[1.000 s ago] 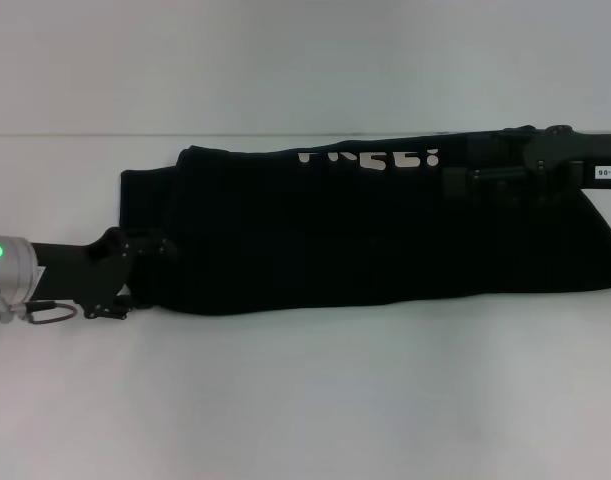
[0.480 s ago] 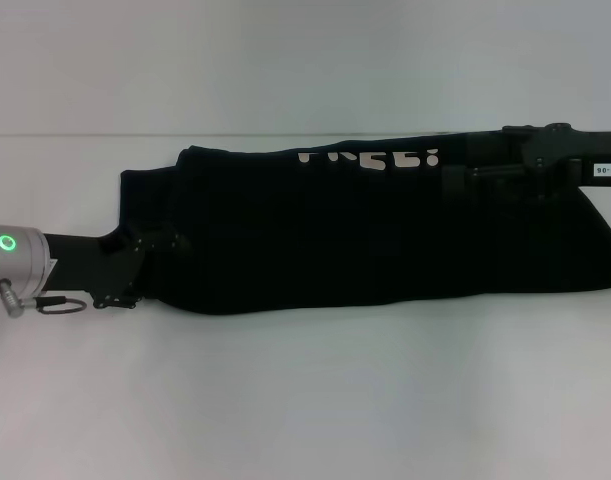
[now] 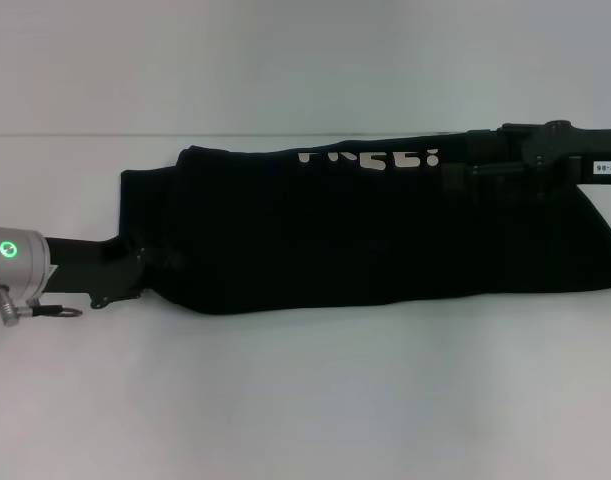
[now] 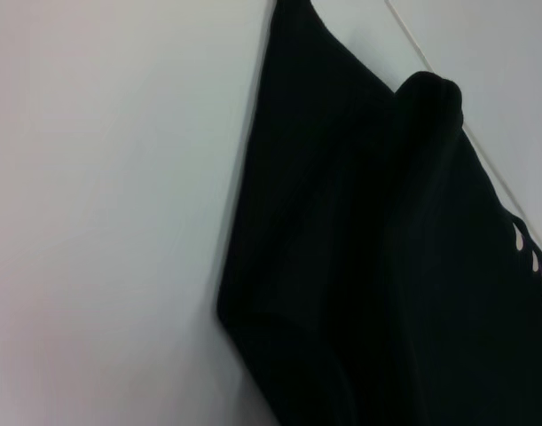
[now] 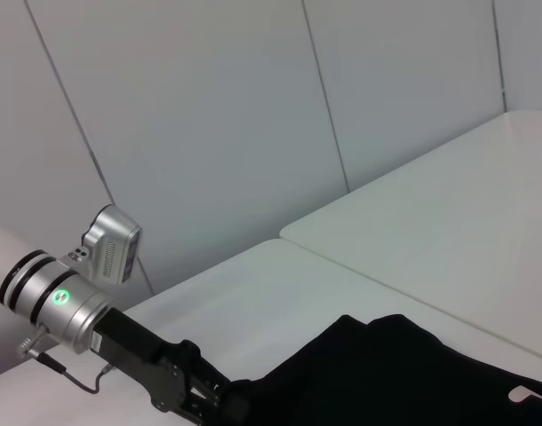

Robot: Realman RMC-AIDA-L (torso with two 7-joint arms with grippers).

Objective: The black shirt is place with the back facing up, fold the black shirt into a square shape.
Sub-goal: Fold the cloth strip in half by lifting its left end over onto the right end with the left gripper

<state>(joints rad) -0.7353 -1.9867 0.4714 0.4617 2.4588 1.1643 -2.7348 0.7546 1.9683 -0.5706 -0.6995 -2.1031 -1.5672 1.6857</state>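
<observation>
The left gripper (image 3: 153, 266) sits at the black shirt's (image 3: 365, 235) left edge, grip unclear. The right gripper (image 3: 455, 176) lies by its lettering, likewise unclear

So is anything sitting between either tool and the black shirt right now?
Nothing visible. The left tool is at the black shirt's near-left edge, and the right tool is over its far edge beside the white lettering. Only bare table surrounds the cloth.

Left end effector (image 3: 163, 264) low at near left; right end effector (image 3: 455, 178) reaches across far right
</observation>
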